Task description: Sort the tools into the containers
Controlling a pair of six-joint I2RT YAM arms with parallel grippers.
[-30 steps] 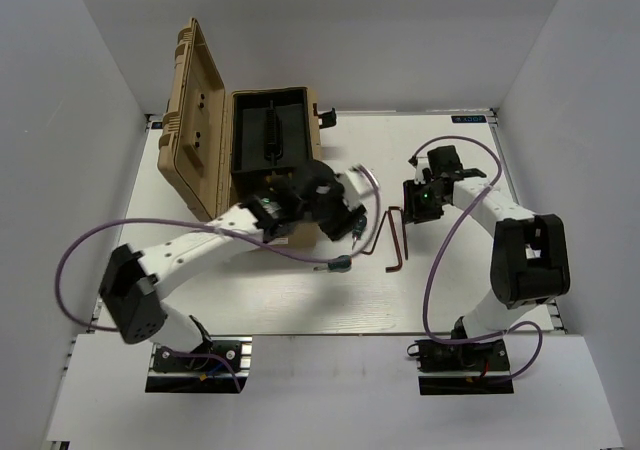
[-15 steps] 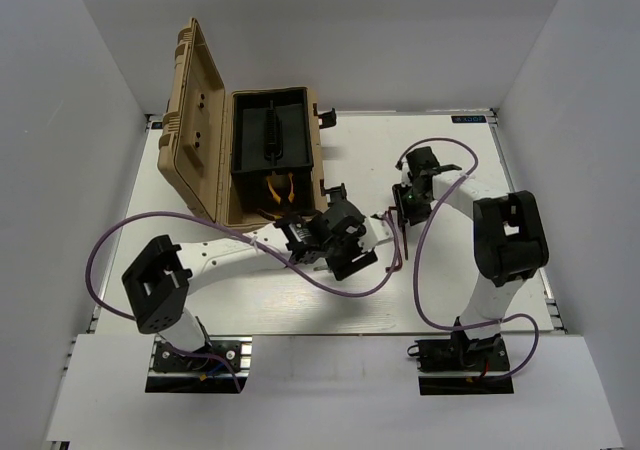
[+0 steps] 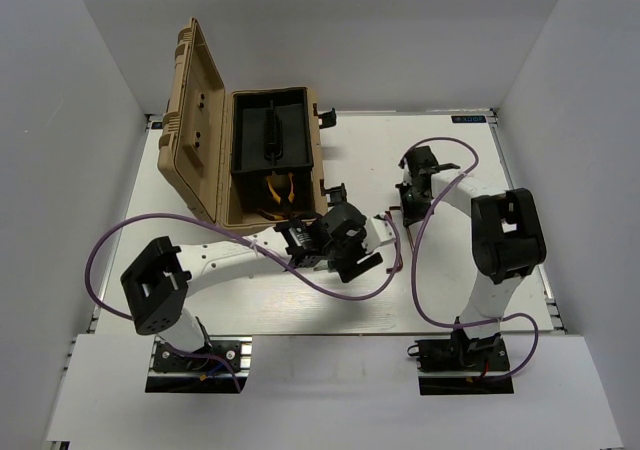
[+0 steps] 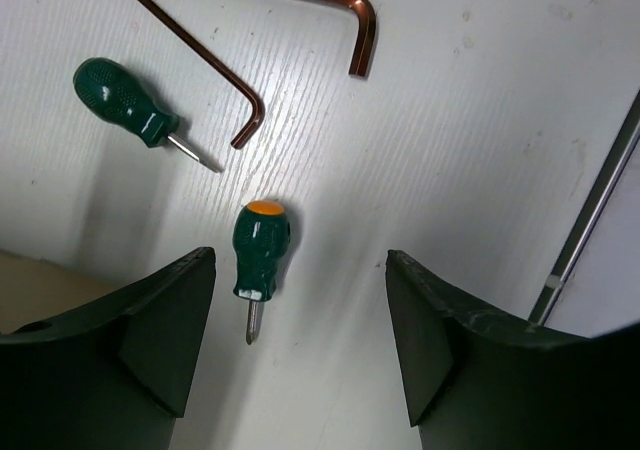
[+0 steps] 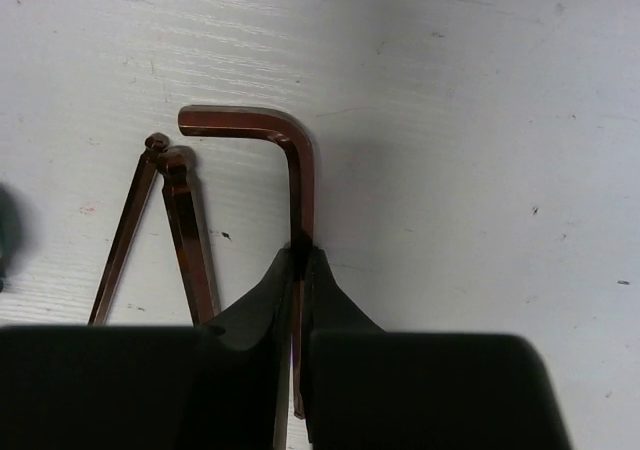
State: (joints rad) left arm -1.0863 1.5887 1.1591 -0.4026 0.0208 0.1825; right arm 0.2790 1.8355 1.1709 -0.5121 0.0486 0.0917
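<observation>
White walls box in a white table (image 3: 480,170) on three sides. At its back left stands a tan toolbox (image 3: 195,130), lid up, with orange-handled pliers (image 3: 280,190) lying inside, in front of its black tray.

Over the open surface the left gripper (image 4: 300,290) hangs spread wide, grasping nothing. An orange-capped screwdriver (image 4: 262,245) lies flat between its fingers, tip toward the wrist, touching neither. A second screwdriver (image 4: 122,95) lies further off to the left, its tip near the bend of a thin hex key (image 4: 215,70).

Close by, the right gripper (image 5: 300,255) is clamped tight on the long leg of a thick hex key (image 5: 296,170), which lies on the table with its short leg pointing left. Just left of it run two slim reddish lines. Whether they are a key and its shadow or something else, I cannot tell.

From above, both grippers sit close together mid-table, and the arms hide the tools beneath them. A corner of the toolbox crowds the lower left of the left wrist view. A thin metal strip (image 4: 590,200) runs along the right side, with bare surface between it and the tools.
</observation>
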